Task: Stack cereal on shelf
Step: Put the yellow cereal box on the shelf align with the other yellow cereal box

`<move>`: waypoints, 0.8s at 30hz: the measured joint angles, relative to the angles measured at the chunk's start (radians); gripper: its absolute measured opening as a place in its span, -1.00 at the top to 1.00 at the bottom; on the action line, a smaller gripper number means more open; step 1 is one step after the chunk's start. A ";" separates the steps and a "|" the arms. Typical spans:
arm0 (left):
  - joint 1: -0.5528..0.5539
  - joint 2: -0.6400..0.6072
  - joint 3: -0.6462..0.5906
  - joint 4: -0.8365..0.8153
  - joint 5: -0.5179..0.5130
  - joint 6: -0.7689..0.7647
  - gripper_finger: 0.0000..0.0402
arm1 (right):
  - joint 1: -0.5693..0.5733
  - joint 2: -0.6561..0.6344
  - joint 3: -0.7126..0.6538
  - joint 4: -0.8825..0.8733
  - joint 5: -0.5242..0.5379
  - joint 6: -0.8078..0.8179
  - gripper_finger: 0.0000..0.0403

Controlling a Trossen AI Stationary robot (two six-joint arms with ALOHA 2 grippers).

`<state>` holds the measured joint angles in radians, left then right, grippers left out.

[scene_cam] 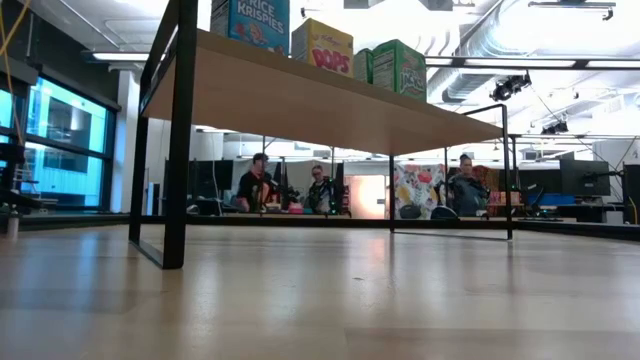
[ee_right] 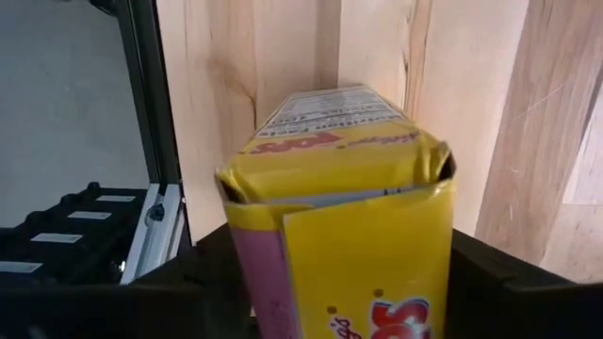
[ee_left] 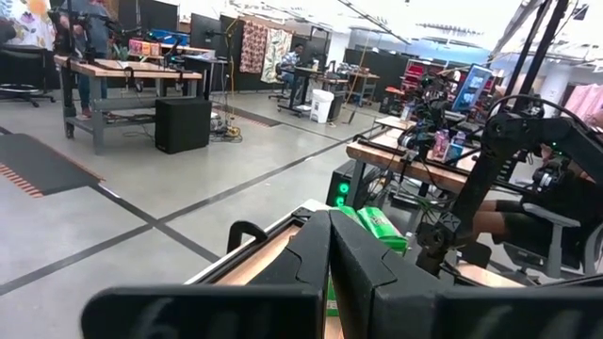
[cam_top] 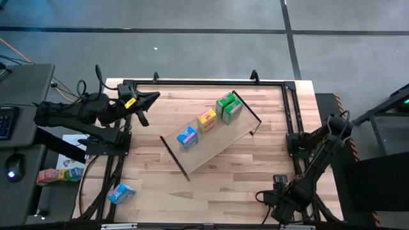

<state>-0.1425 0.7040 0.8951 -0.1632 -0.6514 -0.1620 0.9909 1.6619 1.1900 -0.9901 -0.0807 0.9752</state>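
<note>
Clamped between the dark fingers of the right gripper: a small yellow printed cardboard cereal box, held above the tabletop's corner, well apart from the shelf's near long side. Also well apart from the shelf, off its blue-box end by the table's edge: one more small blue cereal box, not yet fetched.

Carry the held box level toward the long light-wood shelf board with thin dark end panels, set at a slant mid-table. Standing in a close row along it: a blue box, a second yellow box and two green boxes.

Judged best: aim for bare board beside the row, or squarely on top of one box. Come down upright and let go only once the base sits flat, since a tilted release would likely topple the neighbours.

Beyond the shelf's far side, near its blue-box end: left gripper waiting, fingers pressed together on nothing.
</note>
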 joint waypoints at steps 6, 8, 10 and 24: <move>0.000 0.000 0.000 -0.008 0.000 -0.001 1.00 | -0.008 -0.035 0.000 0.000 -0.017 0.000 0.12; 0.000 0.000 0.000 -0.008 0.000 -0.001 1.00 | -0.013 -0.065 0.000 0.000 -0.015 0.000 0.19; 0.000 0.000 0.000 -0.008 0.000 0.000 1.00 | -0.028 -0.106 0.000 0.001 -0.013 -0.001 0.24; 0.000 0.000 0.000 -0.009 0.000 -0.001 1.00 | -0.355 -0.330 0.068 0.138 0.056 -0.230 0.41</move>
<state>-0.1429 0.7040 0.8951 -0.1722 -0.6510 -0.1631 0.6360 1.3319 1.2578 -0.8518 -0.0247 0.7457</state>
